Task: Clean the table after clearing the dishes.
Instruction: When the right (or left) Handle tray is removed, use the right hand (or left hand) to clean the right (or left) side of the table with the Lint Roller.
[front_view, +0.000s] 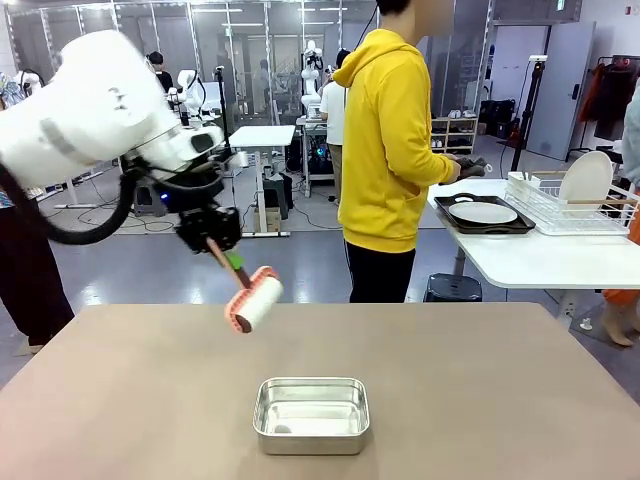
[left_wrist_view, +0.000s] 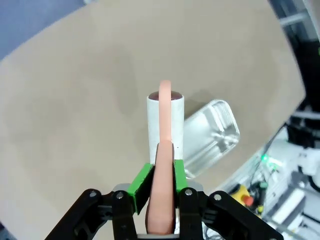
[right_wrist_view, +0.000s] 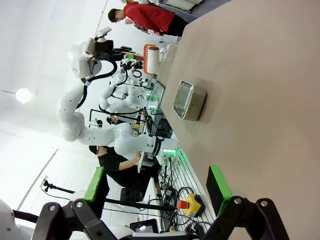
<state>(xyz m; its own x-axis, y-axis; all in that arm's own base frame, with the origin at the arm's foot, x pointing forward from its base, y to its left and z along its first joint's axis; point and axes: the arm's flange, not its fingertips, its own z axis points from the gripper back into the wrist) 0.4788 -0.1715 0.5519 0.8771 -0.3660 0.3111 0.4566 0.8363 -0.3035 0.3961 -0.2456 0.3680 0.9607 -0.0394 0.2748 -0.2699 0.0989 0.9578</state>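
Closest to the robot's edge a steel pan (front_view: 311, 413) sits on the table (front_view: 120, 400), about midway across, with nothing in it that I can make out. The brown top around it is bare, so the clearing looks done and the wiping is the step in hand.

Off to one side the right gripper (right_wrist_view: 156, 190) has its 2 fingers spread wide with nothing between them.

Farther out, the left gripper (front_view: 212, 235) is clamped tight on the pink handle of a roller (front_view: 255, 298). The wrist view shows both green pads pressed against the handle. The white roll hangs tilted over the far half of the table, left of the middle, and as far as I can judge it is not touching the surface.

To do this well, I'd say the wrist should level out so the whole length of the roll lands at once, not 1 end. Then come light pressure and straight, overlapping passes. The handle is thin, so pushing hard could twist it between the pads. The pan stands in the path. The strokes should go around it or it will be shoved.

Beyond the table a person (front_view: 390, 140) in a yellow hoodie faces the white side table (front_view: 540, 262). The dishes are there: 1 plate (front_view: 483, 212) on a dark tray (front_view: 445, 218), another upright in the rack (front_view: 575, 212).
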